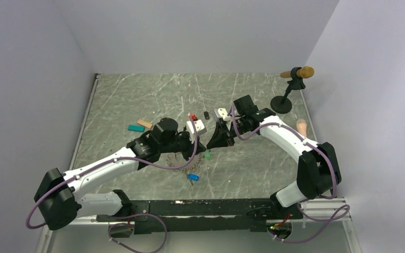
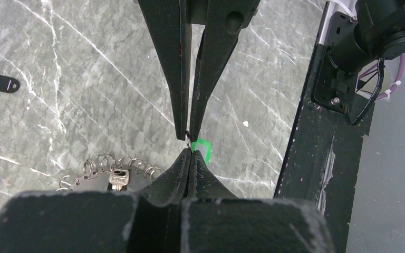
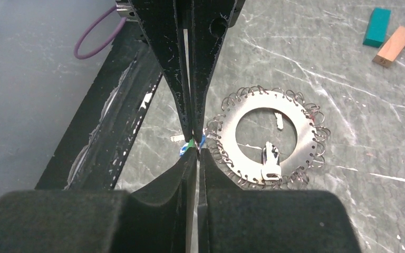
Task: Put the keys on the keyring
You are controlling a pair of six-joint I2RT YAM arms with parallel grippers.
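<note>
Right wrist view catches a small dark mark on the end of the tan block point(image 3: 394, 46), too small to read; the teal block point(image 3: 377, 26) lies just beside it. The left gripper point(image 2: 190, 153) is pressed together. The right gripper point(image 3: 198, 151) meets it tip to tip with a hairline slit between its fingers, and I cannot tell whether one or both pinch the green key. The green key point(image 2: 204, 149) hangs in the air from those tips. The blue key point(image 1: 192, 177) sits closer to the near edge. The keyring point(image 3: 269, 138) lies flat just beside the tips, partly covered by the left arm.
</note>
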